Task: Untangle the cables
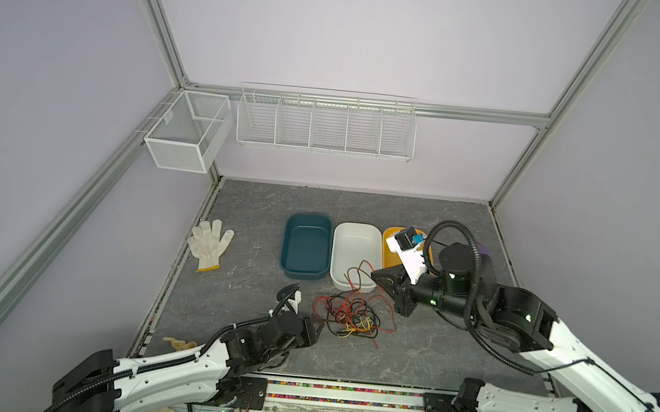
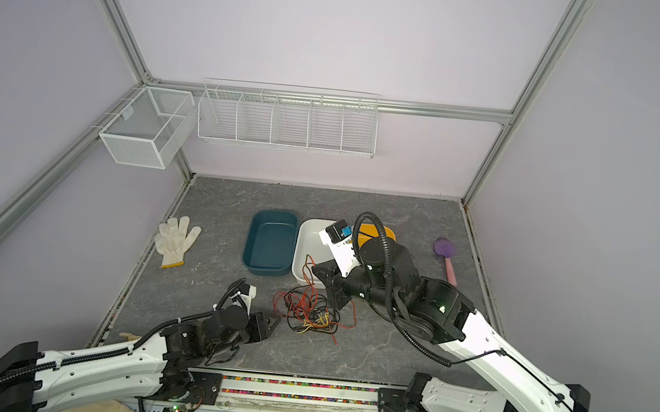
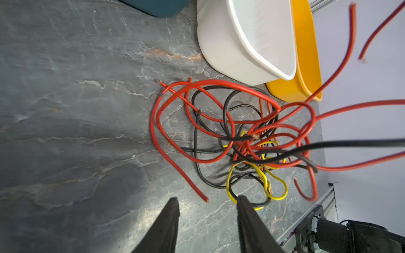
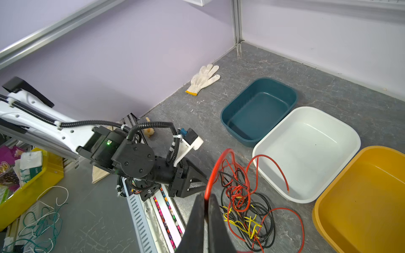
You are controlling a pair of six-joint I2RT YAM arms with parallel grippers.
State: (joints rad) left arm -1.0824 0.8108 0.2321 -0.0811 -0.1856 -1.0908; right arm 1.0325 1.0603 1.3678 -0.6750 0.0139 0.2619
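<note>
The cables [image 1: 352,318] lie as one tangle of thin red, black and yellow wires on the grey table, in front of the white bin, and show in both top views [image 2: 310,313]. My right gripper [image 4: 205,197] is shut on a red cable [image 4: 213,173], which arches up from the heap. From above this gripper [image 1: 379,279] hovers by the white bin's front edge. My left gripper [image 3: 207,203] is open with bare table between its fingers. It sits low at the tangle's left side [image 1: 317,327], one fingertip [image 3: 242,200] over a yellow loop.
Three bins stand in a row behind the tangle: teal [image 1: 306,246], white [image 1: 357,245] and yellow [image 4: 361,197]. A loose red end hangs over the white bin's wall. A white glove [image 1: 207,240] lies far left, a purple spatula [image 2: 445,250] far right. Wire baskets [image 1: 324,125] hang on the wall.
</note>
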